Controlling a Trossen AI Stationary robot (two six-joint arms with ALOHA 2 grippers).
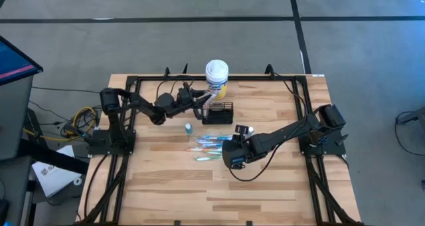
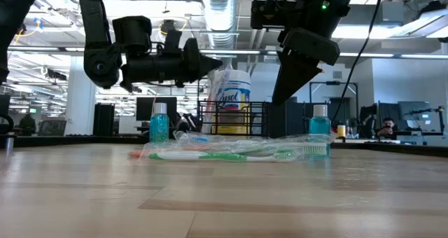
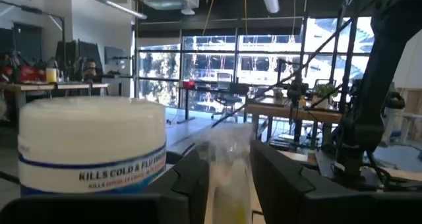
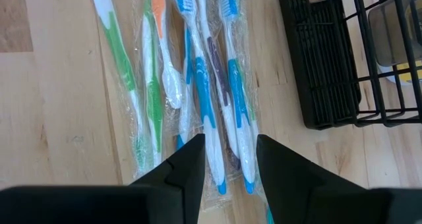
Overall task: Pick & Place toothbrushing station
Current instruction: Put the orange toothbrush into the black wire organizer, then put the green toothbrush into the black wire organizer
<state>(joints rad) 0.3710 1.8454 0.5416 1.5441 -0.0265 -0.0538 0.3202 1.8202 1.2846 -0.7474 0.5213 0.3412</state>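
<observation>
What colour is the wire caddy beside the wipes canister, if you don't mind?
Black; the caddy shows best in the right wrist view.

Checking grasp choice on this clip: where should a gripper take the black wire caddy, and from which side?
Best bet: a top rail of the caddy, from above. It sits upright and open-topped, and its thin wire rim suits two fingers. The canister crowds the far side and the left gripper, holding a wrapped item, hangs there, so the long near rail facing the toothbrushes looks freest.
</observation>
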